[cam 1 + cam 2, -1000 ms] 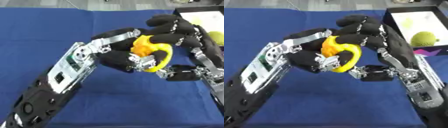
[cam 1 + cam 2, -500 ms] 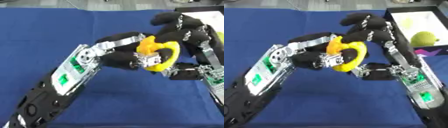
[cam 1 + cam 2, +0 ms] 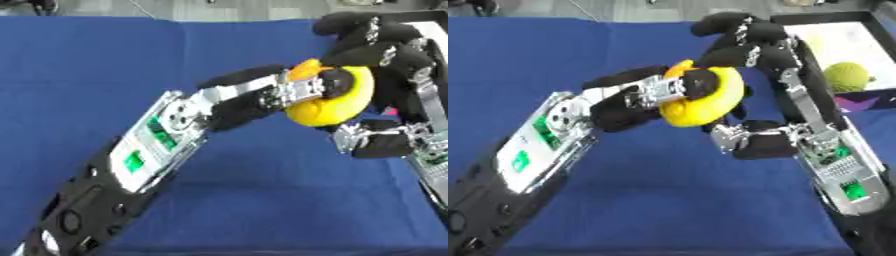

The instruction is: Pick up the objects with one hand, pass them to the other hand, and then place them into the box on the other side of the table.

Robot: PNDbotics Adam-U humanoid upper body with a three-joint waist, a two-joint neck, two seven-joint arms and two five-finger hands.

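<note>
A yellow toy (image 3: 710, 102) with an orange bit on top is held up above the blue table, right of centre. My left hand (image 3: 636, 97) reaches in from the lower left, a finger lying across the toy's front. My right hand (image 3: 754, 50) wraps the toy from the right: its fingers arch over the top, its palm sits behind, and its thumb (image 3: 750, 140) lies just under the lower edge. The white-floored box (image 3: 837, 45) with a dark rim stands at the far right.
Inside the box lies a yellow-green ball (image 3: 846, 76); the purple and pink is on the outside of the box's front wall. A blue cloth (image 3: 553, 55) covers the table. My two forearms cross the near half of the table.
Both hands have barely moved. The toy has turned and now sits near my right fingertips.
</note>
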